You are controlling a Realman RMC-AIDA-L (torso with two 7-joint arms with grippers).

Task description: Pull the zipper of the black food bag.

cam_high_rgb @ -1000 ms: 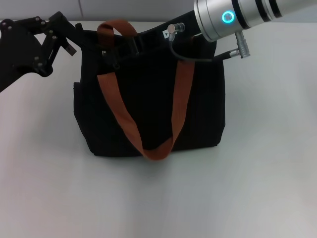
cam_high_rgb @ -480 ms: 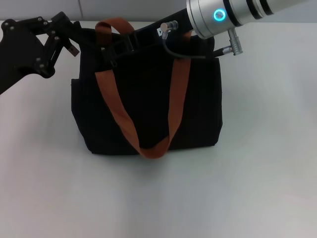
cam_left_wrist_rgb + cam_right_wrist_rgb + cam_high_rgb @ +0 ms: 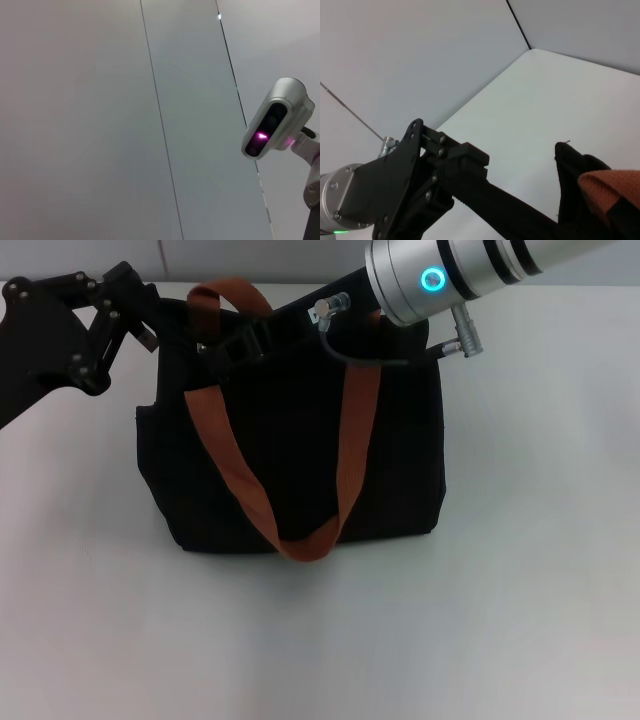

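While the white table carries it, the black food bag is shown lying near the table's far edge, its top edge turned away from the robot and its long axis running from the left side to the right; an orange-brown strap is draped in a loop down the near face. Along that top edge the zipper track is laid, but the zipper's pull tab cannot be made out with certainty. At the bag's top left corner the left claw is seen, pinching a black strip of the bag's edge, as the right wrist view confirms. Over the top right portion the right arm is extended, its claw in view over the bag's top edge near the left claw, though its state cannot be told. Any pull is judged to run along the track, between the two claws.
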